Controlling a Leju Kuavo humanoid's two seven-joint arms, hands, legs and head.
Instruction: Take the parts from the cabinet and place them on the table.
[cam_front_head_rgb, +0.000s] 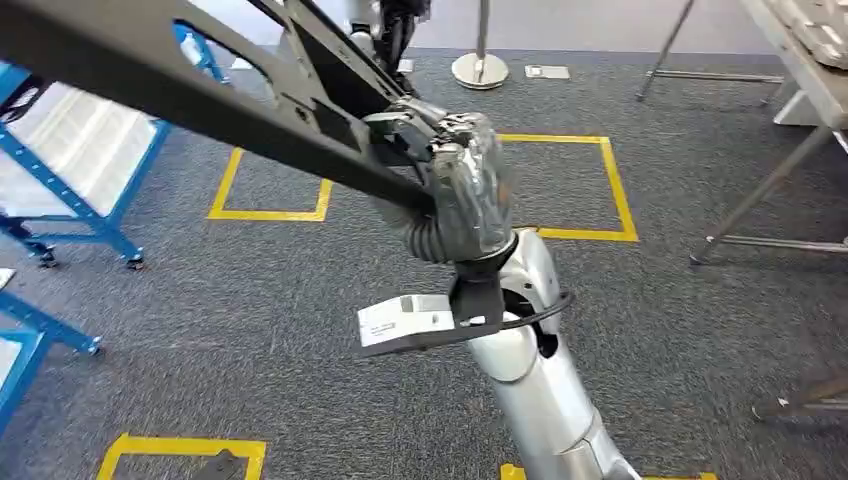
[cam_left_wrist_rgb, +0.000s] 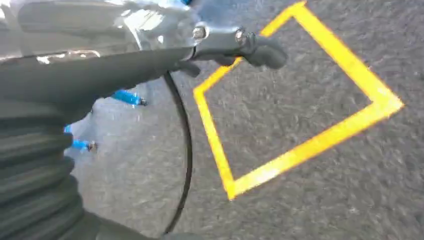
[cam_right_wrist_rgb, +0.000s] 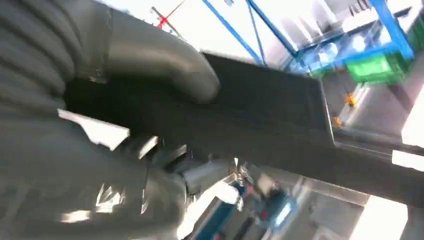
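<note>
**Long dark part carried over the floor toward the counter**

A long dark metal part (cam_front_head_rgb: 200, 90) is held aloft above the grey carpet (cam_front_head_rgb: 250, 300), clear of it, gripped near one end by the right hand (cam_front_head_rgb: 455, 180), whose fingers are wrapped tightly around it. The left hand (cam_left_wrist_rgb: 60, 80) is seen close up above the carpet; it grips nothing. The part is best kept level and swung wide of the blue rack (cam_front_head_rgb: 90, 200), judging by its length. A white label (cam_front_head_rgb: 405, 318) at the wrist is carried, its print too small to be read.

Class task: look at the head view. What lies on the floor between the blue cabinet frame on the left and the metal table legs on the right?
In the head view, grey carpet marked with yellow tape squares lies between the blue cabinet frame and table legs.
</note>
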